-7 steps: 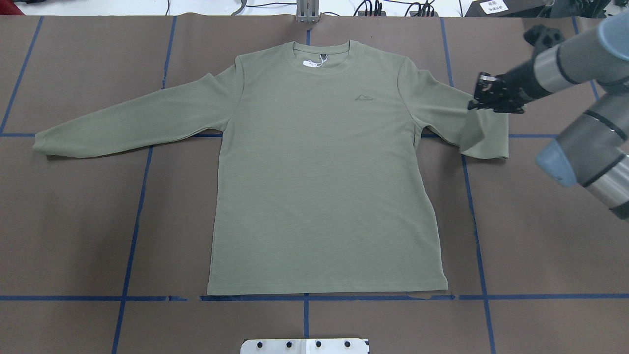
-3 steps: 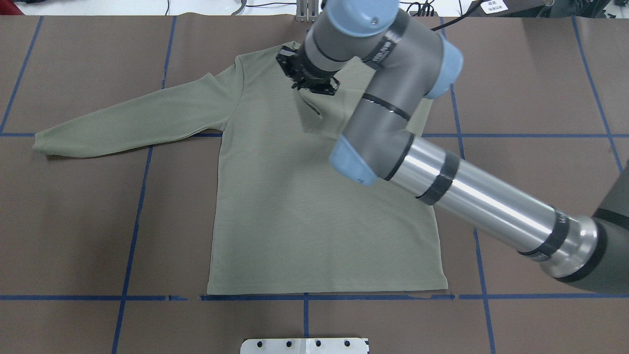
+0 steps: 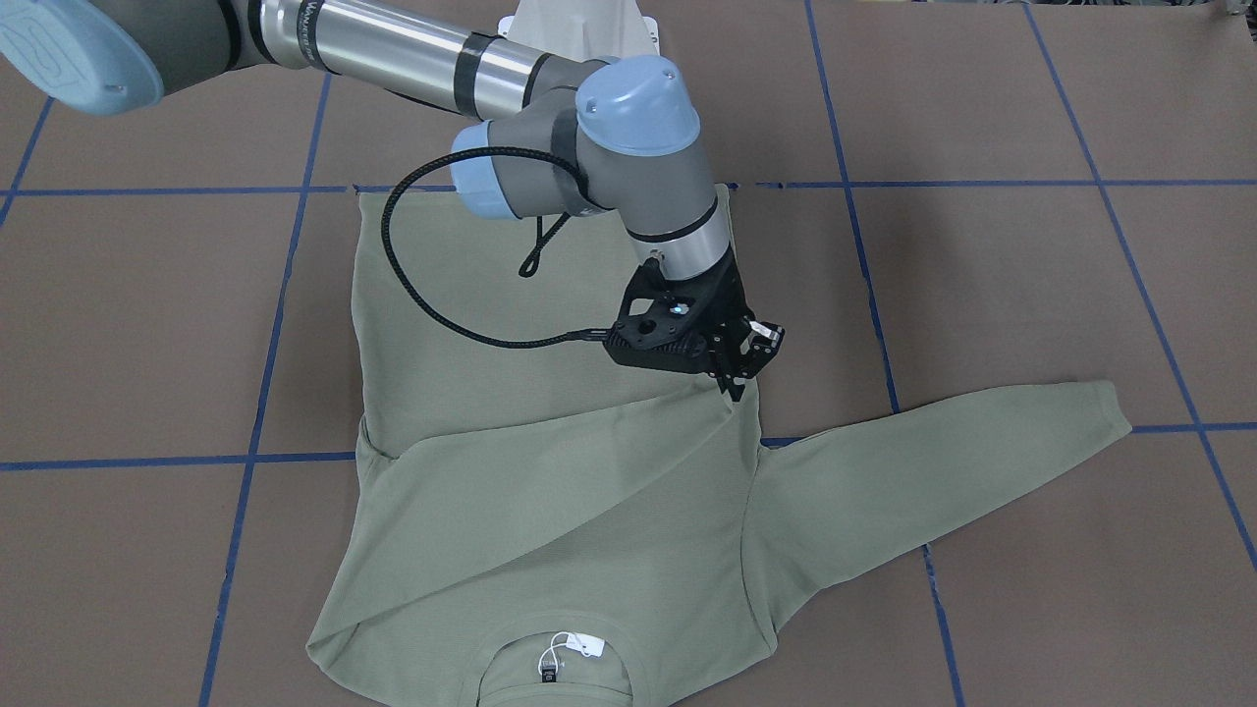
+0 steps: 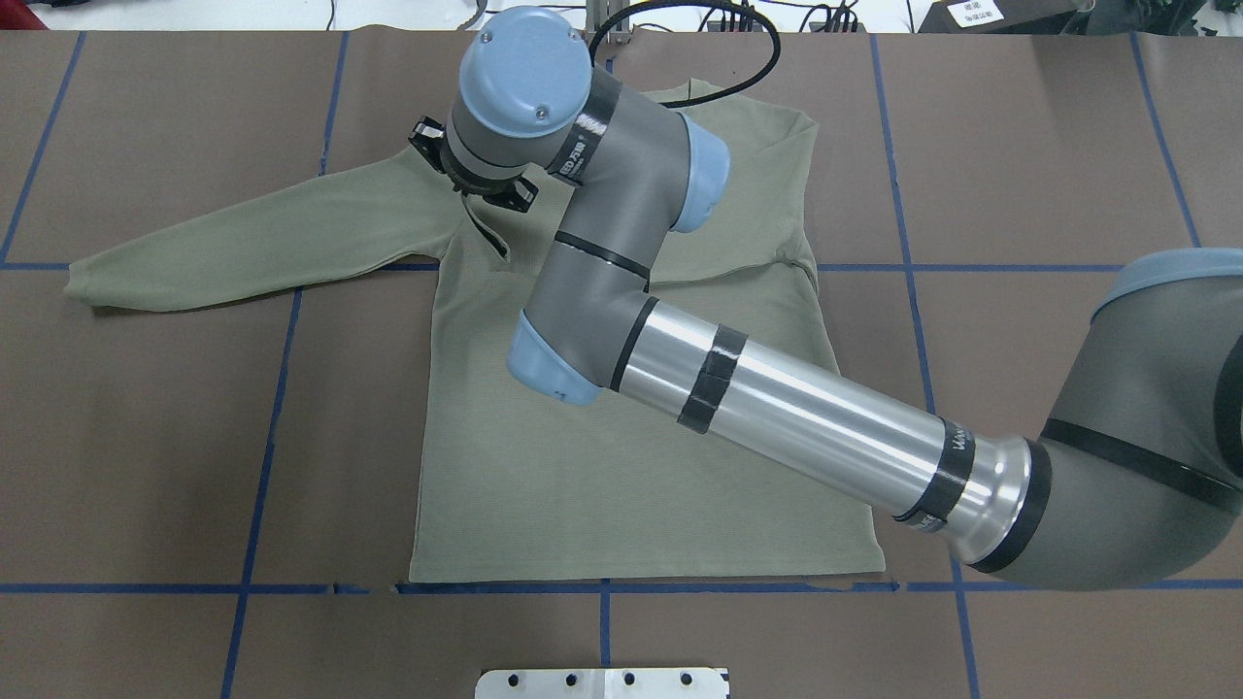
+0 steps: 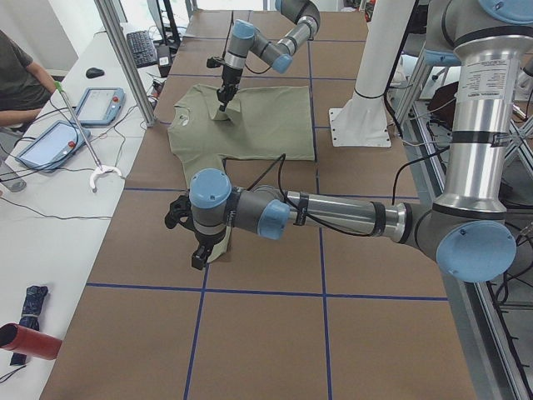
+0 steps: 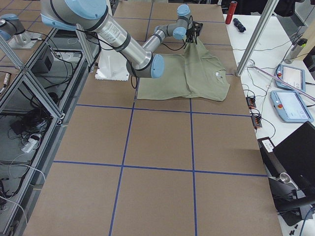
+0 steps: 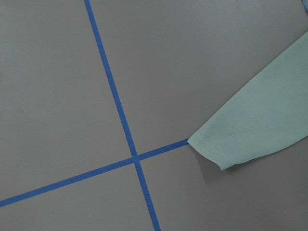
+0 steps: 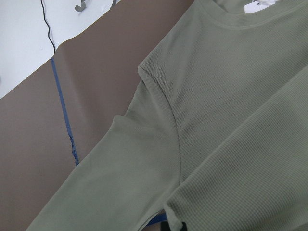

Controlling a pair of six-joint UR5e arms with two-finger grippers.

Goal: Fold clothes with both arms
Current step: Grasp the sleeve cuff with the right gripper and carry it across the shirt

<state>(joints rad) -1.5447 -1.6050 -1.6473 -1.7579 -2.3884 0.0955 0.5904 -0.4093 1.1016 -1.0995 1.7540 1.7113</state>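
Note:
The sage-green long-sleeved shirt (image 4: pixel 583 485) lies flat, front up, collar at the far side. My right arm reaches across it. My right gripper (image 3: pixel 735 383) is shut on the cuff of the shirt's left sleeve (image 3: pixel 550 462), which is drawn across the chest. It holds the cuff just above the right shoulder (image 4: pixel 473 199). The right sleeve (image 4: pixel 243 243) lies stretched out flat; its cuff shows in the left wrist view (image 7: pixel 240 139). My left gripper (image 5: pixel 197 254) shows only in the exterior left view, near that cuff. It is open.
Blue tape lines (image 4: pixel 282 388) grid the brown table cover. The white pedestal base (image 4: pixel 602 682) stands at the near edge. A side table with tablets (image 5: pixel 100 104) and a seated person lies beyond the far edge.
My right gripper has carried the left sleeve leftward, from the shirt's left side, over the collar, to the right shoulder. The sleeve now lies across the chest.

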